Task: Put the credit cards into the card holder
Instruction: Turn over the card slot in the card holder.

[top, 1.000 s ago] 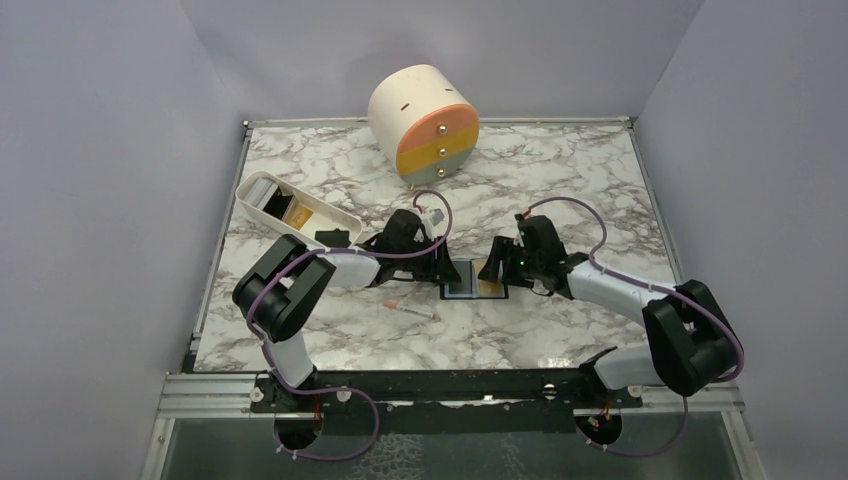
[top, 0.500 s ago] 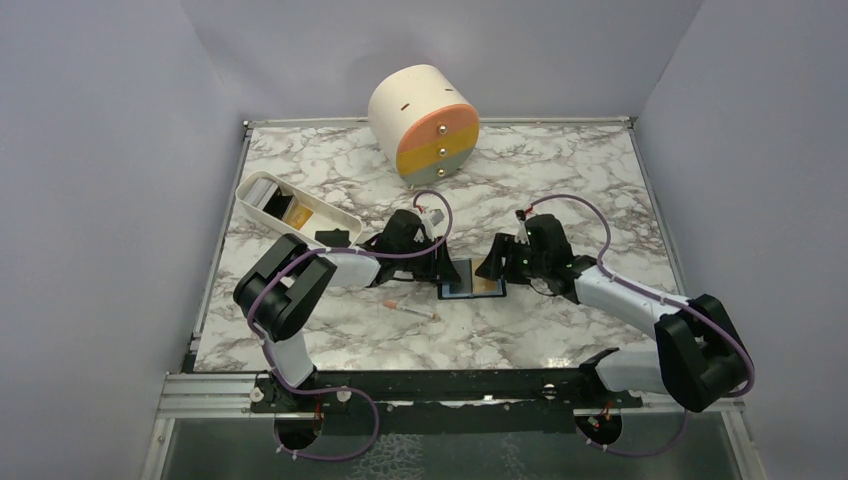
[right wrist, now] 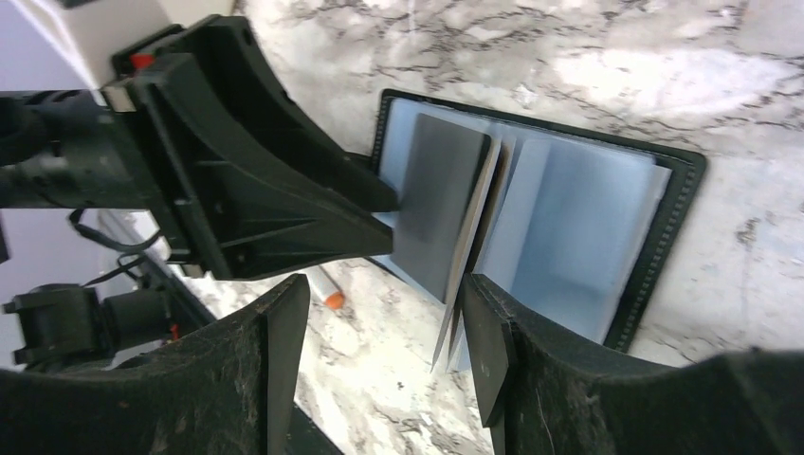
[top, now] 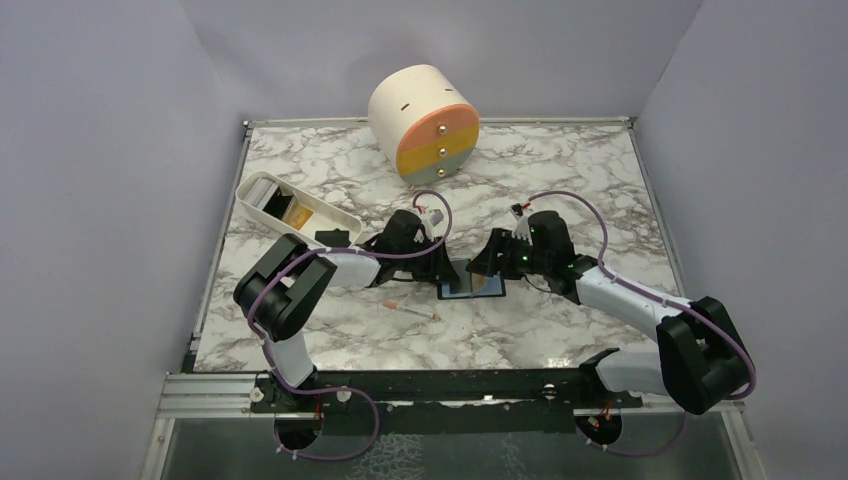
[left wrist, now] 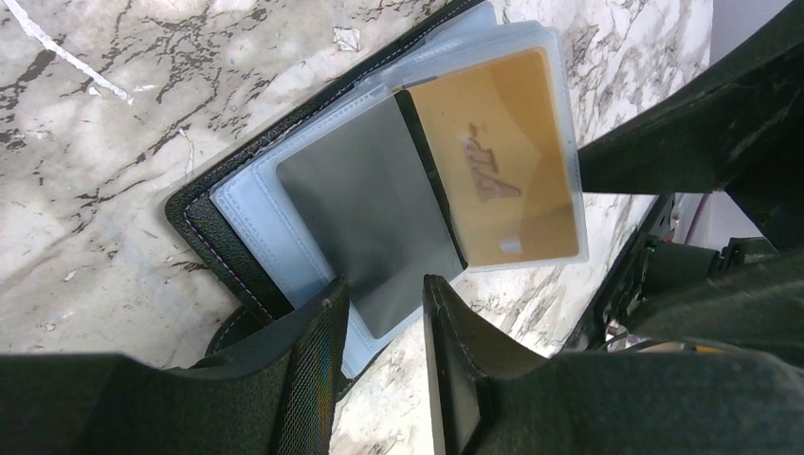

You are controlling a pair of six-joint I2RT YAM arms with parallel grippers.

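Note:
The black card holder (top: 472, 290) lies open on the marble between both grippers. In the left wrist view its clear sleeves show an orange-yellow credit card (left wrist: 498, 171) and a dark grey card (left wrist: 370, 209). My left gripper (left wrist: 384, 313) stands at the holder's (left wrist: 194, 223) left end, jaws narrowly apart over the grey card's corner, not closed on it. My right gripper (right wrist: 384, 332) is open. Its right finger (right wrist: 484, 341) sits against the sleeve leaves, which stand edge-on above the holder (right wrist: 678, 218). The grey card (right wrist: 441, 199) faces the left gripper (right wrist: 284, 209).
A thin white stick with an orange tip (top: 410, 310) lies just in front of the holder. A white oblong tray (top: 295, 212) holding small items stands at the left. A round drawer unit (top: 425, 122) sits at the back. Purple walls enclose the table.
My right gripper has slid left over the holder and tipped the sleeve leaves upright, covering most of the orange card from above. The left gripper stays put, its jaws slightly narrower.

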